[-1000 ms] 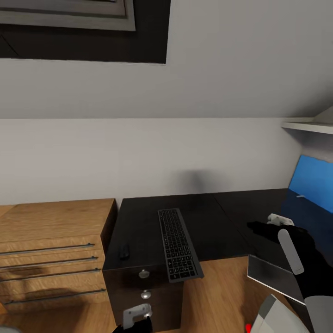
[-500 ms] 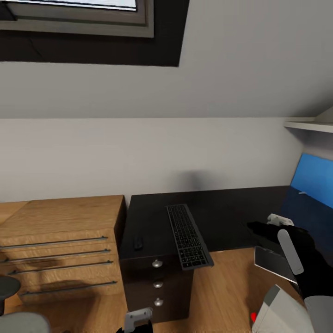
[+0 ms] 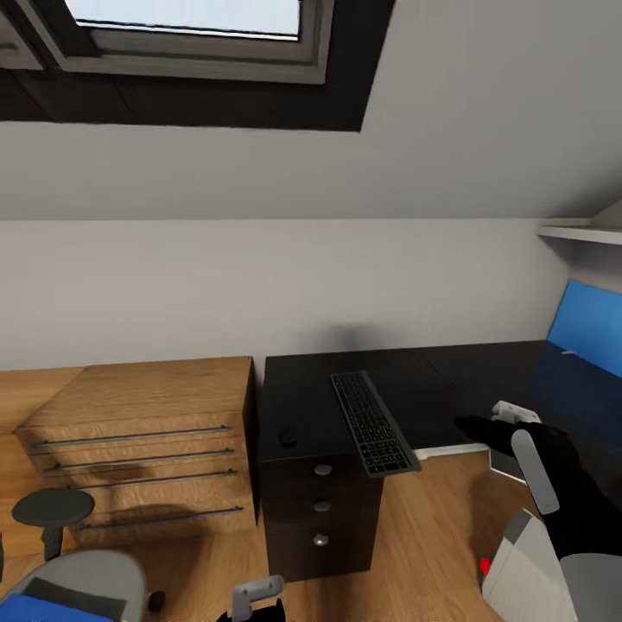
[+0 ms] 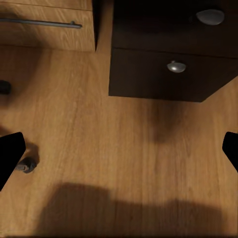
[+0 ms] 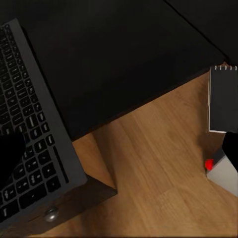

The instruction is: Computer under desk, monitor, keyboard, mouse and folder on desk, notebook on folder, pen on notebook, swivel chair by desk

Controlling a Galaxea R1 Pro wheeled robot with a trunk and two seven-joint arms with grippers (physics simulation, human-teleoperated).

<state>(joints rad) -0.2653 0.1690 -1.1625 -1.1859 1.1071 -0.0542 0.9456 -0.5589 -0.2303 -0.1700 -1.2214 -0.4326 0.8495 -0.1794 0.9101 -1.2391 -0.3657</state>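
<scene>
Head view: nearest, the swivel chair [image 3: 82,580] was seen at the lower left, a blue item lying on its seat. The left end effector [image 3: 256,602] hung low over the wooden floor [image 4: 99,148], its fingers spread apart and holding nothing. The right end effector [image 3: 484,428] was raised beside the worktop [image 3: 458,380]; it was open. Farther off, the keyboard [image 3: 374,422] lay on the worktop, overhanging the front edge, with the mouse [image 3: 288,434] well apart from it, toward the light-wood chest [image 3: 142,441].
</scene>
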